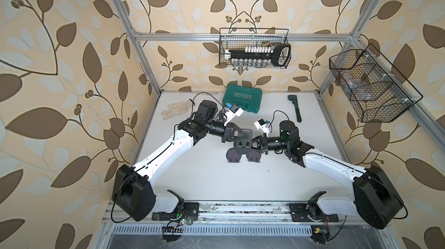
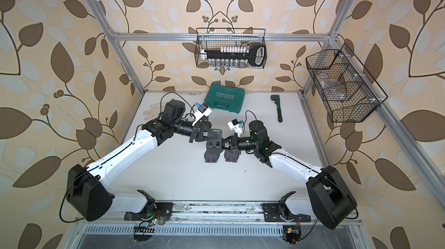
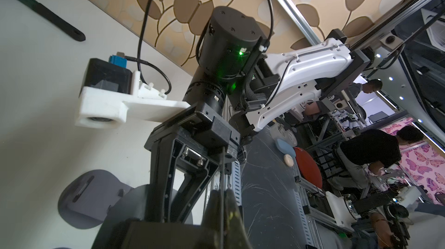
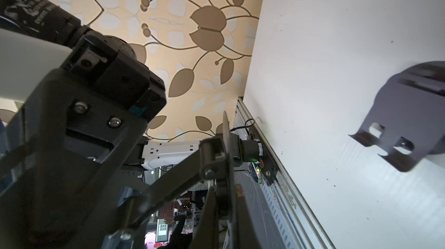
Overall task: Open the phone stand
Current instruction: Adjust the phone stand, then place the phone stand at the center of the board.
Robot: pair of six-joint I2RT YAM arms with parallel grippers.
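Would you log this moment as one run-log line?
phone stand: gripped from both sides | left gripper: shut on it | right gripper: shut on it

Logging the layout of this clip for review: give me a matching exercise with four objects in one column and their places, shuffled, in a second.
Things:
1. green plastic tool case
2. dark green pipe wrench
3. white fabric glove
4. dark grey metal phone stand

Places:
A. far left of the table, beside the left arm
B. gripped between the left tool and the right tool, mid-table
C. far edge of the table, centre
D. far right of the table, lying flat

Pairs: 1-C; 2-D; 3-A; 4-B
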